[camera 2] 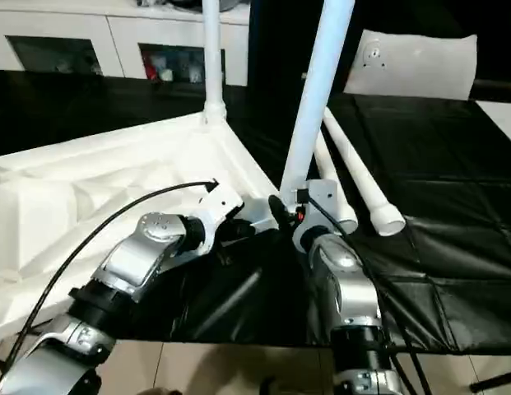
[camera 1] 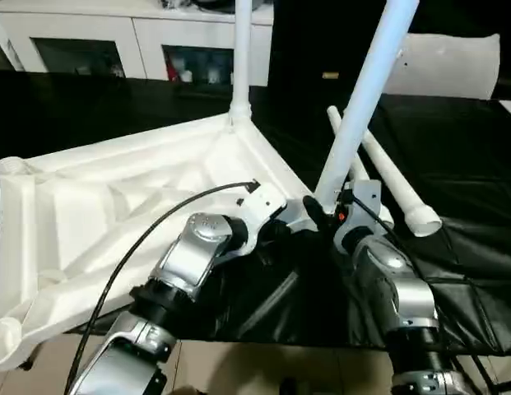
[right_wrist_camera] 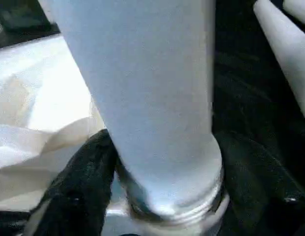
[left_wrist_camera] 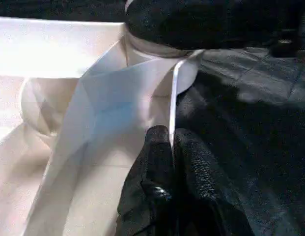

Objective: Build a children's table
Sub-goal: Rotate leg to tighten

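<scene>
Right gripper [camera 1: 325, 216] grasps the tilted leg [camera 1: 364, 99] at the tabletop's [camera 1: 99, 214] three-o'clock socket (left gripper [left_wrist_camera: 173, 162] clenched); leaning, it may cross-thread.

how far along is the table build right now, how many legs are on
Done: one leg stands upright in the far corner socket of the upturned tabletop. In hand: a second leg leans at the near corner, its threaded end at the socket, the right gripper around its base, while the left gripper pinches the tabletop's edge. Left: two legs lie loose on the black mat.
</scene>
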`<state>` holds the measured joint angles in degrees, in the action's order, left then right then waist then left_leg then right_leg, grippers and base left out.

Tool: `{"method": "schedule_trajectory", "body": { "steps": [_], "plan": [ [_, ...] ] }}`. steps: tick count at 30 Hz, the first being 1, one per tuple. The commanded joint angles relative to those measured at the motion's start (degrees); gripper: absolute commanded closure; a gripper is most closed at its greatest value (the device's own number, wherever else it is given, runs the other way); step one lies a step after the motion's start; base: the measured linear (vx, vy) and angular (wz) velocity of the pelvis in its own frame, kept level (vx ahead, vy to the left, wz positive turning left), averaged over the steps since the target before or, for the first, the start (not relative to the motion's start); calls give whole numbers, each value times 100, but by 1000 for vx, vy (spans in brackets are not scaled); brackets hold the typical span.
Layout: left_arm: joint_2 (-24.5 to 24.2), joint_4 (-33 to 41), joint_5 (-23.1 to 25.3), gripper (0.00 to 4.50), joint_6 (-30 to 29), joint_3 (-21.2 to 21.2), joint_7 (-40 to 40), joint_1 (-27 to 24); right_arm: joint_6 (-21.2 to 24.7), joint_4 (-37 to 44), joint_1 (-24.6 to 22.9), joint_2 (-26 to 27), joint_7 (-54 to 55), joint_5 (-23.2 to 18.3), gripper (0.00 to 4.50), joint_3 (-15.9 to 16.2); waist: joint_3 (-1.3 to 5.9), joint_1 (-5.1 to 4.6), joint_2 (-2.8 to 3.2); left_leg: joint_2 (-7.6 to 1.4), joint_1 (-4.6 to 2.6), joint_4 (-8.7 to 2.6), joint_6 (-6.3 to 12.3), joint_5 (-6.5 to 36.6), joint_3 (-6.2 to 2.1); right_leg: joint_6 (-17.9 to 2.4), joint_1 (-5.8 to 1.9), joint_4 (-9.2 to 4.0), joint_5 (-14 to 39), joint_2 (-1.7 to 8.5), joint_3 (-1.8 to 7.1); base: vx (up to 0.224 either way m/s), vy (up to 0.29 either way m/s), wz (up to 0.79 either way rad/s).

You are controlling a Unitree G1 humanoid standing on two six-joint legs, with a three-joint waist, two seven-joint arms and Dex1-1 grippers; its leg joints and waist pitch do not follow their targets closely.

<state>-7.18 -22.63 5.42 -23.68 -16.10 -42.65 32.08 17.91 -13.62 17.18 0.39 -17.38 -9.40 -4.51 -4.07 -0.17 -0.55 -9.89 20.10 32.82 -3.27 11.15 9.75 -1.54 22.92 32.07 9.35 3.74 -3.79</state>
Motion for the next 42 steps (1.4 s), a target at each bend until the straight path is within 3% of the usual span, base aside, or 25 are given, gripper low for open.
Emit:
{"method": "schedule_trajectory", "body": {
  "steps": [1, 2, 7, 10, 15, 17, 18, 23, 30, 33, 36, 42],
  "plan": [
    [48, 181, -169, 450, 309, 34, -30, 8, 198, -18, -165, 193, -610, -229, 88, 678, 277, 32, -8, -283, 52, -444, 377, 1430, -115, -845, -268, -425, 2139, 463, 270, 0, 0, 0],
    [-71, 212, -178, 450, 358, 9, -171, -46, 140, 87, -228, 79, -753, -237, 74, 699, 293, 39, -2, -283, 32, -430, 382, 1385, -105, -847, -258, -435, 2175, 464, 269, 0, 0, 0],
    [-652, 214, -262, 450, 1018, -149, -1043, -285, 23, 563, -477, -626, -1643, -406, 49, 707, 317, 56, -3, -279, 69, -393, 487, 1018, -69, -901, -294, -390, 1791, 439, 279, 0, 0, 0],
    [-893, 166, -289, 450, 1277, -238, -1425, -349, -64, 658, -507, -967, -2126, -482, 14, 655, 344, 83, 16, -290, 61, -374, 521, 742, -61, -1050, -317, -333, 1360, 422, 270, 0, 0, 0],
    [-1356, 88, -405, 450, 1646, -416, -2348, -315, -154, 658, -402, -1817, -3288, -730, 6, 628, 358, 131, 13, -325, 22, -355, 629, 585, -45, -1321, -315, -245, 839, 420, 270, 0, 0, 0],
    [-1404, 65, -413, 450, 1702, -440, -2461, -295, -185, 634, -372, -1913, -3412, -734, 6, 641, 352, 164, 26, -334, -6, -350, 646, 623, -36, -1369, -299, -241, 846, 417, 272, 0, 0, 0],
    [-1479, 48, -408, 450, 1797, -497, -2640, -273, -202, 626, -330, -2056, -3675, -769, 6, 681, 349, 191, -4, -334, -9, -350, 632, 655, -31, -1370, -301, -239, 897, 423, 274, 0, 0, 0],
    [-1644, -38, -399, 450, 2016, -646, -3090, -207, -157, 624, -225, -2385, -4468, -964, 6, 790, 328, 270, -24, -331, -14, -350, 543, 845, -25, -1271, -297, -272, 1276, 438, 283, 0, 0, 0],
    [-1821, -104, -417, 450, 2273, -842, -3621, -146, -48, 520, -66, -2742, -5269, -1123, 71, 1016, 300, 348, -52, -333, -15, -349, 441, 913, -30, -1016, -265, -315, 1983, 445, 281, 0, 0, 0],
    [-1855, -146, -374, 450, 2390, -892, -3735, -117, -123, 417, -6, -2855, -5494, -1019, 83, 1163, 312, 374, -54, -340, -10, -347, 437, 797, -32, -1071, -266, -278, 1744, 432, 277, 0, 0, 0],
    [-1865, -181, -373, 450, 2433, -910, -3776, -99, -224, 318, 30, -2888, -5556, -945, 127, 1221, 316, 375, -70, -333, -3, -339, 453, 769, -27, -1131, -273, -267, 1597, 430, 273, 0, 0, 0],
    [-1890, -277, -360, 450, 2533, -939, -3852, -56, -332, 182, 105, -2948, -5695, -871, 172, 1334, 305, 377, -79, -327, 5, -335, 459, 784, -28, -1048, -277, -285, 1809, 438, 265, 0, 0, 0]
  ]
}}
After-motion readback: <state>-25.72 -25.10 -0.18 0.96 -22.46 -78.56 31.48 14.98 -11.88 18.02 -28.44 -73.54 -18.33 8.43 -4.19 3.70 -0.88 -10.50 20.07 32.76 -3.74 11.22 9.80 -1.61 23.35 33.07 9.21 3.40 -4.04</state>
